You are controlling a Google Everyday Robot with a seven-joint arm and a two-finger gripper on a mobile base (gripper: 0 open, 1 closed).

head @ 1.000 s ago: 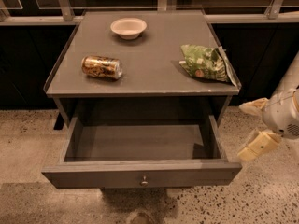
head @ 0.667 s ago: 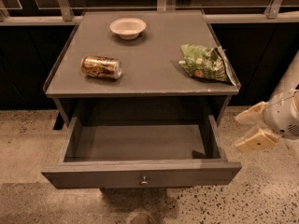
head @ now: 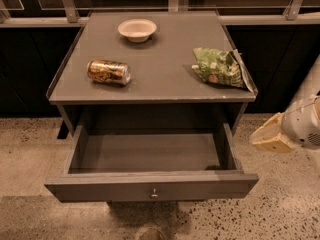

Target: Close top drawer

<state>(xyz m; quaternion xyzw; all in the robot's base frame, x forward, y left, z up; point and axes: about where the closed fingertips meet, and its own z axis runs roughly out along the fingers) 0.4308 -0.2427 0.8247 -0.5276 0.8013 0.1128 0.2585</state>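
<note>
The top drawer [head: 150, 185] of the grey cabinet is pulled far out toward me. Its inside [head: 145, 151] is empty, and its wide front panel has a small round metal knob [head: 154, 193] at the centre. My gripper [head: 261, 135], cream-coloured on a white arm, hovers to the right of the drawer's right side, above the floor and apart from the drawer. Its fingers look pressed together into one wedge pointing left, holding nothing.
On the cabinet top [head: 160, 69] lie a tipped gold can [head: 108, 71], a white bowl [head: 137, 29] at the back and a green chip bag [head: 220, 67] at the right. Speckled floor [head: 280, 204] surrounds the cabinet; a railed dark wall [head: 20, 49] is behind.
The gripper's two fingers were spread apart earlier and have drawn together. The gripper has stayed to the right of the drawer. The drawer has not moved.
</note>
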